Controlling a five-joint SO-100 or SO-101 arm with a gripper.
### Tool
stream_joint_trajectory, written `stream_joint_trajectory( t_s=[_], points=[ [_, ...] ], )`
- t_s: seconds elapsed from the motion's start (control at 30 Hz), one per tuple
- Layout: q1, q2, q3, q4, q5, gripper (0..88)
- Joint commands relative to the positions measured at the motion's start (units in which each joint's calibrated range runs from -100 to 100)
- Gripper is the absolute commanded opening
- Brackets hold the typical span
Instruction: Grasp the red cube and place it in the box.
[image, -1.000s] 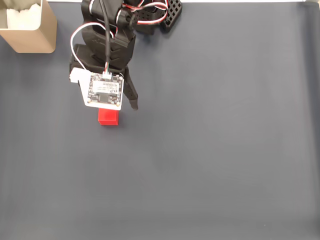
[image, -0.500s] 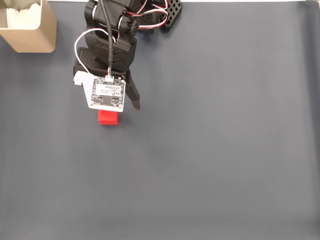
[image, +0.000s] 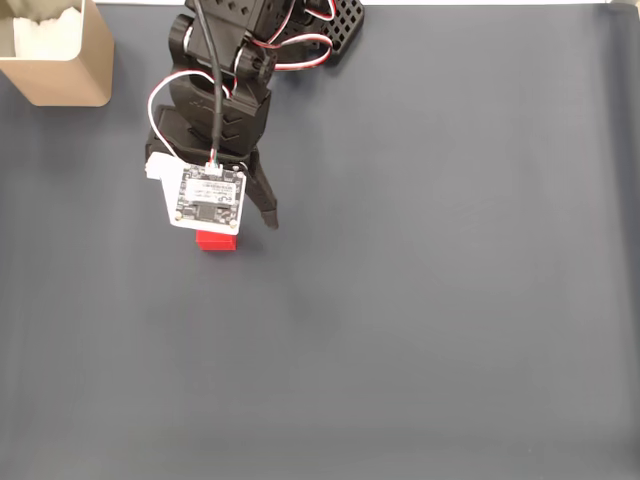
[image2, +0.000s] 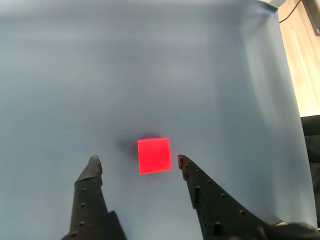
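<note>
Cube (image2: 154, 155) between spread fingers (image2: 93, 167), untouched.

No readable text appears anywhere. The white circuit board (image: 207, 198) on the arm carries markings too small to read.

the arm reaches down from the fixed view's top, its pincer (image2: 136, 161) spread wide, fingertips apart.
</note>
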Motion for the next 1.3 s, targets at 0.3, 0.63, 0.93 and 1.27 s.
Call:
stream_joint_trajectory(
  t_s=[0.3, 0.63, 0.93, 1.27],
  points=[
    [0.72, 1.41, -0.88, -2.96, -0.34, 35.8],
    [0.29, 2.70, -0.15, -4.35, -0.73, 35.8],
    [-0.63, 3.05, 1.77, -5.50, -1.17, 35.6],
    [-0.77, 4.18, 2.32, -6.48, -1.76, 35.6]
  ],
)
